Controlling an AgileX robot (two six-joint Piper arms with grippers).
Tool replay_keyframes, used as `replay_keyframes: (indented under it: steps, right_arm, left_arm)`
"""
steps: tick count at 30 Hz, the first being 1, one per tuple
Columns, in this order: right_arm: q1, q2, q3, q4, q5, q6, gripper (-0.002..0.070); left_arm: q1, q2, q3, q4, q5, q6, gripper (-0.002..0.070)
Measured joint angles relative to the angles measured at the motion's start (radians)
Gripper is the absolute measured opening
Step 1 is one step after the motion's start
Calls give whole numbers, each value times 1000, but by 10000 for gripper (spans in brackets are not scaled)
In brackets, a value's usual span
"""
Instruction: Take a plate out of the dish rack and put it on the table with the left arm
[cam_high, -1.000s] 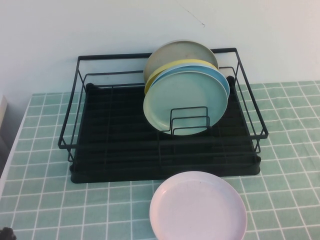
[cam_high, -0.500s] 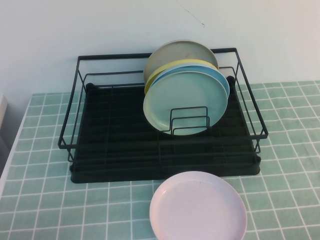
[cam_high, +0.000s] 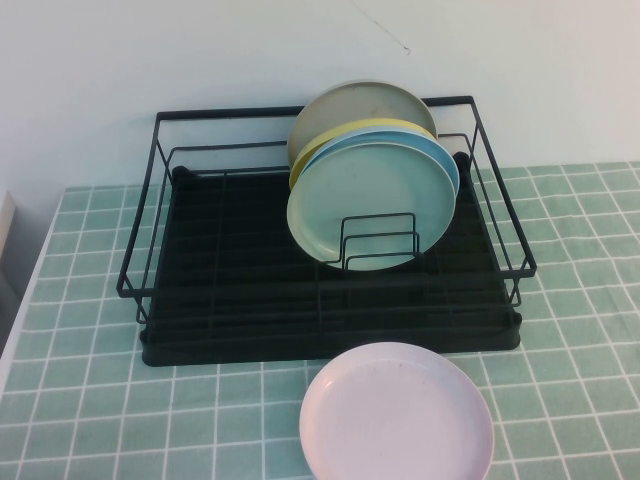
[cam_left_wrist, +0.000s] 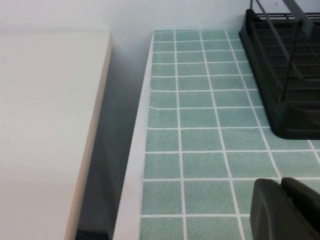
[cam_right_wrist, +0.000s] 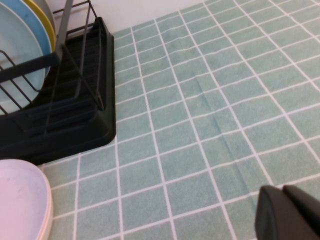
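Note:
The pale pink plate (cam_high: 397, 412) lies flat on the green tiled table (cam_high: 100, 400), just in front of the black wire dish rack (cam_high: 230, 280); its edge also shows in the right wrist view (cam_right_wrist: 20, 200). Neither arm appears in the high view. My left gripper (cam_left_wrist: 281, 183) is shut and empty, hovering over bare tiles near the table's left edge, with the dish rack's corner (cam_left_wrist: 290, 75) ahead of it. Over the tiles to the right of the rack (cam_right_wrist: 75, 125), my right gripper (cam_right_wrist: 282, 190) is shut with nothing in it.
Inside the rack, a mint-green plate (cam_high: 370, 200) stands in the wire divider (cam_high: 378, 240), with a blue plate (cam_high: 445, 160), a yellow plate (cam_high: 340, 135) and a beige plate (cam_high: 350, 105) behind it. A white surface (cam_left_wrist: 45, 125) lies beyond the table's left edge, across a dark gap.
A dark tip of the left arm at the bottom left corner of the high view has drawn back out of sight. The plates and rack have not moved.

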Motion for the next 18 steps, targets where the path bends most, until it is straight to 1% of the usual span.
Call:
replay_keyframes:
  steps: [4, 18]
  right_arm:
    - [0, 0, 0, 0, 0, 0, -1]
    - [0, 0, 0, 0, 0, 0, -1]
  left_arm:
    - [-18, 0, -2, 3, 2, -5, -2]
    - [-18, -1, -2, -4, 2, -9, -2]
